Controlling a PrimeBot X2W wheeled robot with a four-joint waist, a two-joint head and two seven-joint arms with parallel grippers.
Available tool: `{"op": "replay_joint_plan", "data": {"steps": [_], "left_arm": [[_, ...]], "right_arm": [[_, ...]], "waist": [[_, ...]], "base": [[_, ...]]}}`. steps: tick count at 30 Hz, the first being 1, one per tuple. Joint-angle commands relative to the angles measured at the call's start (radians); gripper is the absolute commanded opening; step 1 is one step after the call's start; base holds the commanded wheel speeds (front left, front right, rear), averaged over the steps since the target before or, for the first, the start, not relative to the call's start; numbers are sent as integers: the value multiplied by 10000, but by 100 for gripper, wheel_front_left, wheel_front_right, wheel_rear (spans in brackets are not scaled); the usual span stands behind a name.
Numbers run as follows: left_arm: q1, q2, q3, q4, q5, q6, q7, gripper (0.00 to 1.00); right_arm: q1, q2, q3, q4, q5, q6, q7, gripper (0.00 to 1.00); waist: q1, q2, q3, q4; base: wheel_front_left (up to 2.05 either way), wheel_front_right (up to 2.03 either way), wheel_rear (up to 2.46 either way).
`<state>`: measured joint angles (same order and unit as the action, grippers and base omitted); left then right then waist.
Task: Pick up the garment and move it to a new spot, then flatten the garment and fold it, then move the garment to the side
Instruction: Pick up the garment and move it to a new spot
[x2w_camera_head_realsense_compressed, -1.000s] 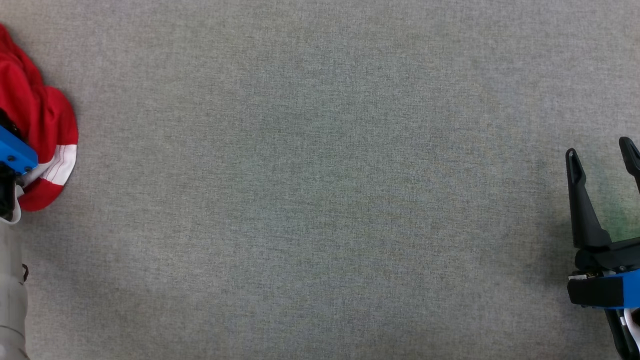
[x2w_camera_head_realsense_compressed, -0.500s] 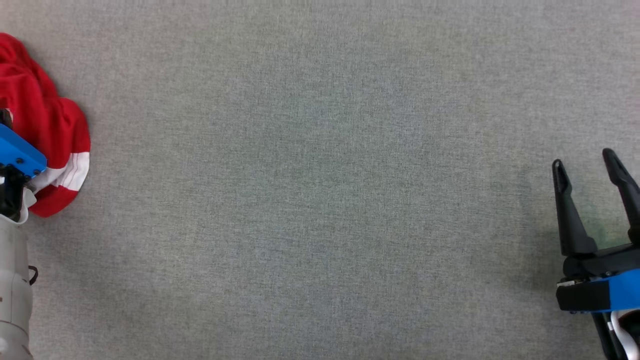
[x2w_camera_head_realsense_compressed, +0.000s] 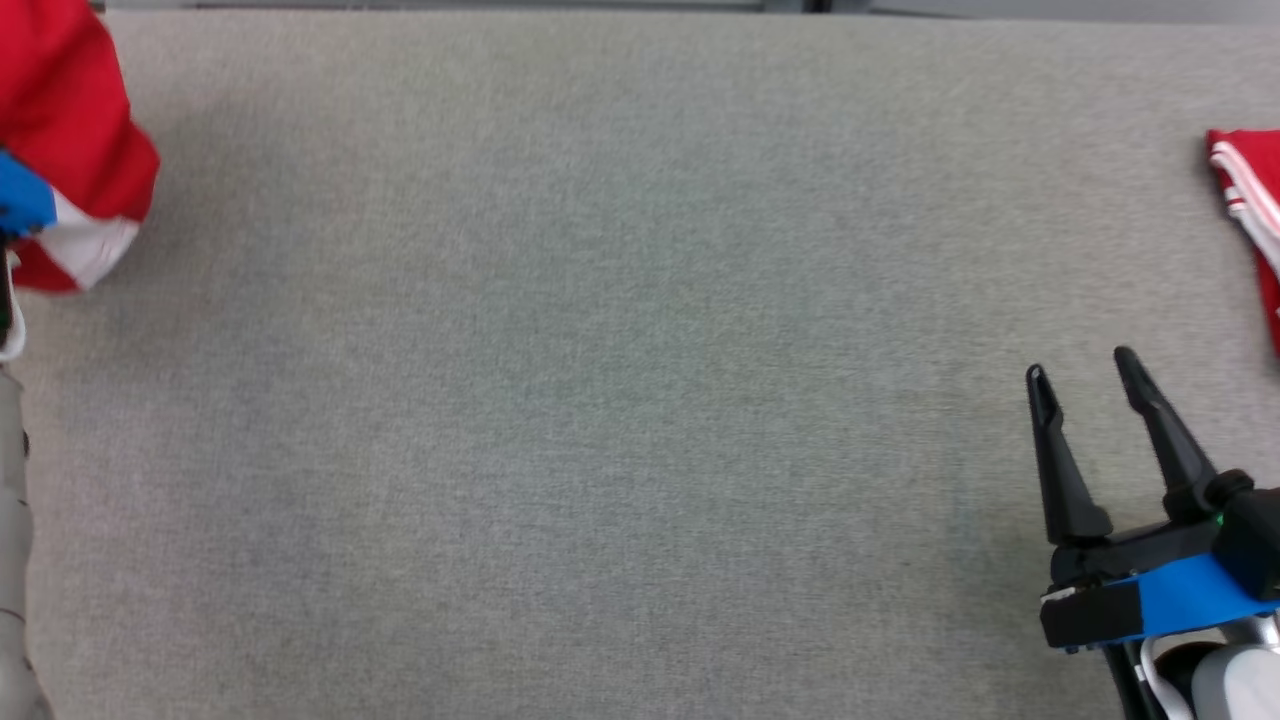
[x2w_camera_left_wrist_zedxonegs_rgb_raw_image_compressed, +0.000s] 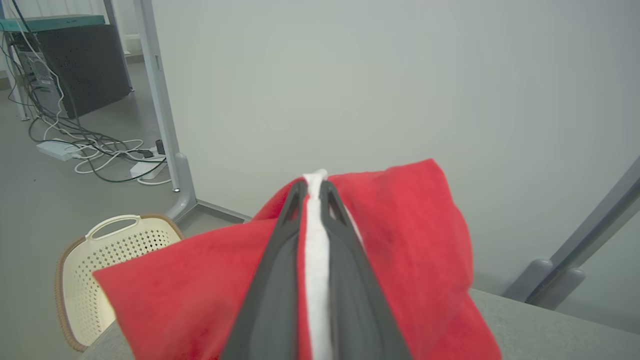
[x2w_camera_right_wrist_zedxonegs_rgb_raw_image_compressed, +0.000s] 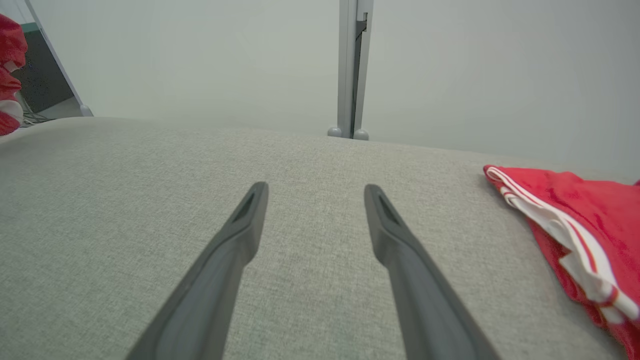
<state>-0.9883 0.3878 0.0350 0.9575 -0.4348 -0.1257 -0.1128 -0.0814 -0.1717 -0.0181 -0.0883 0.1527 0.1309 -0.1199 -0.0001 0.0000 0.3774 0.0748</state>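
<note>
Two long dark fingers of the left claw (x2w_camera_left_wrist_zedxonegs_rgb_raw_image_compressed: 313, 186) are pressed nearly together on a white band (x2w_camera_left_wrist_zedxonegs_rgb_raw_image_compressed: 316, 270) of the red garment (x2w_camera_left_wrist_zedxonegs_rgb_raw_image_compressed: 410, 235), and the strip of cloth fills the narrow gap between them from base to tips. The band runs lengthwise along the fingers and pokes out just past their tips. The red cloth spills off to both sides of the claw, its long axis lying across the fingers. One flap points out to the claw's left, in front of a cream perforated laundry basket (x2w_camera_left_wrist_zedxonegs_rgb_raw_image_compressed: 90, 250) on the floor, and a fuller fold rises on the claw's right. In the head view the garment (x2w_camera_head_realsense_compressed: 70, 110) bunches around the claw at the far left edge of the grey cloth-covered table (x2w_camera_head_realsense_compressed: 600, 400), its white-striped end lowest in that view. Well across the table, the right claw (x2w_camera_head_realsense_compressed: 1081, 362) stands with its fingers spread wide and nothing between them, tips pointing away from the robot over bare fabric. Beyond that claw and to its right lies a second red garment (x2w_camera_right_wrist_zedxonegs_rgb_raw_image_compressed: 580, 210), white-striped, flat on the table and apart from the fingers.
</note>
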Motion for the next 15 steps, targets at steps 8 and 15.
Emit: {"op": "replay_joint_plan", "data": {"steps": [8, 15], "left_arm": [[-563, 382, -1437, -2476, -189, -76, -316, 0], [-828, 57, -2323, -4951, 154, -20, 210, 0]], "right_arm": [[111, 547, 273, 787, 155, -2, -511, 100], [-118, 881, 594, 1425, 340, -1, -936, 100]], "waist": [[1, 0, -1016, -953], [1, 0, -1223, -1845]], "base": [[0, 0, 0], [0, 0, 0]]}}
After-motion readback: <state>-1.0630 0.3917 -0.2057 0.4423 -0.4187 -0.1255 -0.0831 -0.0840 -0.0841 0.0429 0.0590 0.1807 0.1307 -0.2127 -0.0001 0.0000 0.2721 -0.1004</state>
